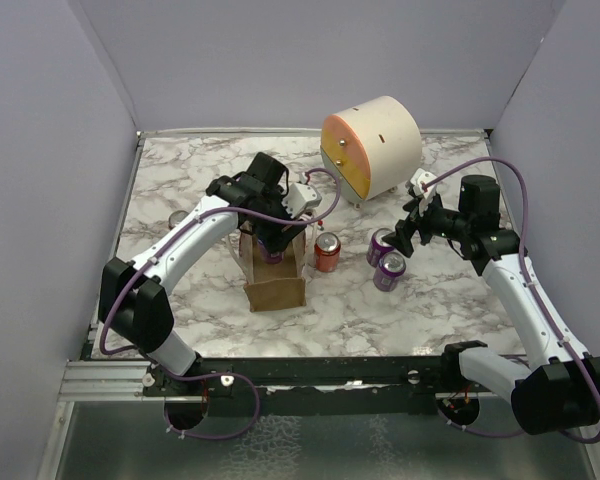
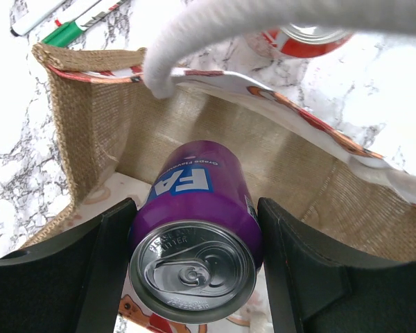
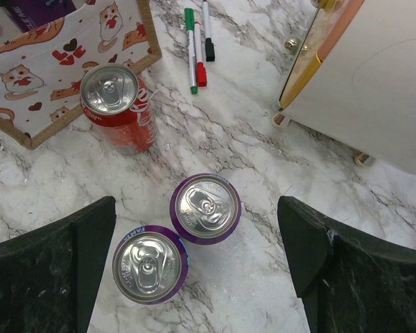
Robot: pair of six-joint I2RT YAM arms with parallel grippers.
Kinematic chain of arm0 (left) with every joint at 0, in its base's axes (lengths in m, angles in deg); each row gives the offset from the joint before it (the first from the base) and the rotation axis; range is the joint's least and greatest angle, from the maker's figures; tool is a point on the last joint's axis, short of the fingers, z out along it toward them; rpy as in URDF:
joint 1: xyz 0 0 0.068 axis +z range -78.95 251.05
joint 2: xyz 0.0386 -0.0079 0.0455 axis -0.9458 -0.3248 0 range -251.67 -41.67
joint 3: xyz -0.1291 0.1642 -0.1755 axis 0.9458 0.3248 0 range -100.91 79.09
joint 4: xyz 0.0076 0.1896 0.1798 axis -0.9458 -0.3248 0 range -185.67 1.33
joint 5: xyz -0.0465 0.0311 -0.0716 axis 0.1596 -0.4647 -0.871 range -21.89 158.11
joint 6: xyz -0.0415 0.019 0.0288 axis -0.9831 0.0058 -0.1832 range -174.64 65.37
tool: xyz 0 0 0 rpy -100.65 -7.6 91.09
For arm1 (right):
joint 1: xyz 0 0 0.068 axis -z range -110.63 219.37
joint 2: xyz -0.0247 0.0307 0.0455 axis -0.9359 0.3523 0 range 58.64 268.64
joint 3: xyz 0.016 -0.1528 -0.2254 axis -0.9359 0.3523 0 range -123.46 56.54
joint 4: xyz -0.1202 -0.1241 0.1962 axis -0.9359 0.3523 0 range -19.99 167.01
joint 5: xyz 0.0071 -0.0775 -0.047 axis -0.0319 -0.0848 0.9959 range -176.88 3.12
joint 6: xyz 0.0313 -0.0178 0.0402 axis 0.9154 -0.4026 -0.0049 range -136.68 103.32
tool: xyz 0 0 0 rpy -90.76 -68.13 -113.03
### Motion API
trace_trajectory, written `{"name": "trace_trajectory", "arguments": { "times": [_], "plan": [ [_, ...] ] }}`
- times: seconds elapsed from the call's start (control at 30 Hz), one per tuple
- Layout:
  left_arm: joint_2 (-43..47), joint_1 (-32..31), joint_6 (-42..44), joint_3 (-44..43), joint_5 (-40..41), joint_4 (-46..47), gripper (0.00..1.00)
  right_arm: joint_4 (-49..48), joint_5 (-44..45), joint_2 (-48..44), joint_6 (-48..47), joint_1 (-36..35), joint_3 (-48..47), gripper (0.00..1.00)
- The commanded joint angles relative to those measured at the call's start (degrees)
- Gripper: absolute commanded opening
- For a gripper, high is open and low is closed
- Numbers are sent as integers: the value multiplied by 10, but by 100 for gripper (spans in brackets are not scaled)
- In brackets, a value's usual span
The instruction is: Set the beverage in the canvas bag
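My left gripper (image 2: 197, 277) is squeezing a purple can (image 2: 194, 208) from both sides, and the can is down inside the open top of the bag (image 2: 83, 139). I cannot tell if the can is touching the bottom of the bag yet. If I let go too high, I think the can could drop, bump the floor of the bag and fall on its side. The bag is soft, so a hard bump might knock it over too. The white handle (image 2: 166, 62) hangs right across the top, close above the can. When I pull my fingers (image 2: 104, 270) out, one could hook that handle and lift the bag up with me, and then the can might spill out. The bag's walls are close to both my fingers, so opening wide could push a wall out and slide the bag. A red can (image 3: 118, 104) stands just beside the bag, and a sliding bag could tip it. My right gripper (image 3: 197, 263) is wide open and holds nothing. It hangs over two other cans (image 3: 206, 208) that stand touching each other on the table. If it comes down crooked, a finger could knock one over and send it rolling.
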Motion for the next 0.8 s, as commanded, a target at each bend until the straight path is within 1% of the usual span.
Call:
{"name": "trace_trajectory", "arguments": {
  "times": [0.0, 0.17, 0.33, 0.63, 0.77],
  "plan": [
    [-3, 1, -11, 0, 50, 58, 0, -13, 9, 0, -8, -3, 6, 99],
    [-2, 1, -18, 20, 72, 76, 0, -14, 12, 0, -8, -3, 8, 99],
    [4, 2, -22, 50, 70, 99, 0, -15, 9, 2, -8, -3, 8, 99],
    [-3, 12, -38, 58, 75, 122, 0, -16, 9, 3, -7, -2, 8, 99],
    [-4, 16, -38, 61, 77, 129, 2, -15, 7, 7, -6, -3, 8, 99]
  ]
}}
